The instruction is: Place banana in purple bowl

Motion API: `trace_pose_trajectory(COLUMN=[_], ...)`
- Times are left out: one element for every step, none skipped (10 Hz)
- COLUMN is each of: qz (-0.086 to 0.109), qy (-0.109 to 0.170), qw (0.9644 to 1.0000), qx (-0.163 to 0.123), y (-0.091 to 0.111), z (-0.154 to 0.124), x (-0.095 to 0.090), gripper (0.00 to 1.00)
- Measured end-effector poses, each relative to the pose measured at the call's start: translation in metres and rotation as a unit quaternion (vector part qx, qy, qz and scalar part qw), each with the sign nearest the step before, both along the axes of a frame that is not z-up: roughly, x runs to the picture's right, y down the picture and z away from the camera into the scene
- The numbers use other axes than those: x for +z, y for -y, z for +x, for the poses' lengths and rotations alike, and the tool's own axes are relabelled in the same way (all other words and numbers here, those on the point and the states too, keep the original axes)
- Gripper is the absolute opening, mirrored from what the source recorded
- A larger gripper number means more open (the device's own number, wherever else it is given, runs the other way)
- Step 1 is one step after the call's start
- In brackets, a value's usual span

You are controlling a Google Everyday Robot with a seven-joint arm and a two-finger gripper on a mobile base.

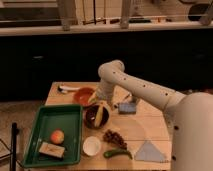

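Over the twelve-o'clock rim of the purple bowl (87,119) we see the pincer (103,103) released, banana (101,115) inside; orange bowl (82,95) crowds eleven o'clock.

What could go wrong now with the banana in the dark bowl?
The pincer hangs open just above the purple bowl, close over the banana lying in it. Pulling away, it might snag the banana and tip it out. The orange bowl sits right behind, so a swing of the arm could bump it.
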State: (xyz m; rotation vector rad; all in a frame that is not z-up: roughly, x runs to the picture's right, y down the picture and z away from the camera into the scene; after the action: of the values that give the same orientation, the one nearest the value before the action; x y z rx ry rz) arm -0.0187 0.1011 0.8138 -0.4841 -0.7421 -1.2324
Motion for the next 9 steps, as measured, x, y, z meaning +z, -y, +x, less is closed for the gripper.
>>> trace_pose_trajectory(qz=[0.0, 0.0, 0.0, 0.0, 0.0, 0.0, 0.0, 0.0, 0.0], qy=[0.0, 0.0, 0.0, 0.0, 0.0, 0.0, 0.0, 0.0, 0.0], qw=[1.0, 1.0, 1.0, 1.0, 1.0, 1.0, 1.0, 1.0, 1.0], qx=[0.0, 0.0, 0.0, 0.0, 0.0, 0.0, 0.0, 0.0, 0.0], y=[0.0, 0.0, 0.0, -0.0001, 0.0, 0.0, 0.0, 0.0, 0.0], z=[0.0, 0.0, 0.0, 0.0001, 0.0002, 0.0002, 0.0003, 0.0003, 0.0003], x=[0.0, 0.0, 0.0, 0.0, 0.0, 0.0, 0.0, 0.0, 0.0], gripper=[0.8, 0.8, 0.8, 0.8, 0.8, 0.8, 0.8, 0.8, 0.8])
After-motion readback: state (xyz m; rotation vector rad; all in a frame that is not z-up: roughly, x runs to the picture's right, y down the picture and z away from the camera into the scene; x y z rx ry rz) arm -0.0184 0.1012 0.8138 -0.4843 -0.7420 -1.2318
